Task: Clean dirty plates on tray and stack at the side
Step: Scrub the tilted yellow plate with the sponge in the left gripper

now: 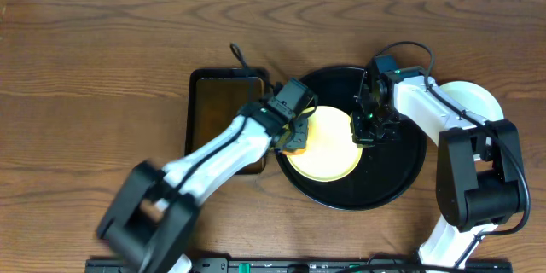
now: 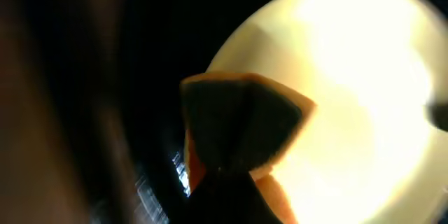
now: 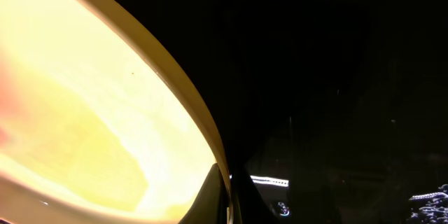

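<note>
Pinching a sponge [image 2: 241, 122] in the left tool [image 1: 294, 139], pressed on the yellow plate [image 1: 328, 158] beneath it; clamping its rim in the right tool [image 1: 367, 132], within the tray [image 1: 401, 171]; risking a skidding or tipped plate under hard scrubbing against so thin a grip.

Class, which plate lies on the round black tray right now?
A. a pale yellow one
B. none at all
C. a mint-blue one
A: the overhead view shows a pale yellow plate lying on the round black tray, with a sponge at its edge.
</note>
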Motion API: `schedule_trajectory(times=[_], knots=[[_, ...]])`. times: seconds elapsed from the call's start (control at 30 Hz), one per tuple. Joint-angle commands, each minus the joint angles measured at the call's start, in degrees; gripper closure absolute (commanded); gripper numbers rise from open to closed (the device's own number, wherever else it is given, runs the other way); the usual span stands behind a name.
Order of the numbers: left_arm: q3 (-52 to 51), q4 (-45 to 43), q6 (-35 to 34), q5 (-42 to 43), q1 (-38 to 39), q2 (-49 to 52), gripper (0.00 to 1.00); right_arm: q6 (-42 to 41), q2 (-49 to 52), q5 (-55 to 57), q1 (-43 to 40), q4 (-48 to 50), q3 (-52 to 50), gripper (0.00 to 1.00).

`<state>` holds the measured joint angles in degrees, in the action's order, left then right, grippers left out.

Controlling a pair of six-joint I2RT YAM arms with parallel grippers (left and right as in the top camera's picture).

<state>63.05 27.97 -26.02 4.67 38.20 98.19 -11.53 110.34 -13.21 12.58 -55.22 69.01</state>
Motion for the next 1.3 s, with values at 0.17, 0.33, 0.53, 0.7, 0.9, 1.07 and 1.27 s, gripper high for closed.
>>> schedule_trajectory(times=[0.17, 0.33, 0.53, 0.7, 0.9, 1.07, 1.27], knots=[[0.4, 9.6, 3.1, -10.4, -6.6, -13.8, 0.93, -0.7, -0.3, 1.0, 0.4, -0.1, -0.3, 0.99], [0.2, 9.0, 4.7, -2.6, -9.8, -12.7, 0.93, -0.7, -0.3, 1.0, 0.5, -0.1, -0.3, 0.99], [0.1, 2.5, 7.3, 8.6, -7.1, -9.5, 0.92, -0.7, -0.3, 1.0, 0.5, -0.1, -0.4, 0.99], [0.1, -1.0, 6.8, 9.1, -2.8, -4.5, 0.93, -0.7, -0.3, 1.0, 0.5, -0.3, -0.4, 0.99], [0.1, -5.3, 6.8, 9.0, 2.2, 4.3, 0.93, -0.6, -0.3, 1.0, 0.5, -0.5, -0.4, 0.99], [0.1, -6.0, 6.8, -0.7, 1.6, 8.0, 0.93, -0.6, -0.3, 1.0, 0.5, -0.5, -0.4, 0.99], [0.3, -4.9, 6.7, -11.4, -1.1, 8.0, 0.93, -0.6, -0.3, 1.0, 0.5, -0.7, -0.4, 0.99]])
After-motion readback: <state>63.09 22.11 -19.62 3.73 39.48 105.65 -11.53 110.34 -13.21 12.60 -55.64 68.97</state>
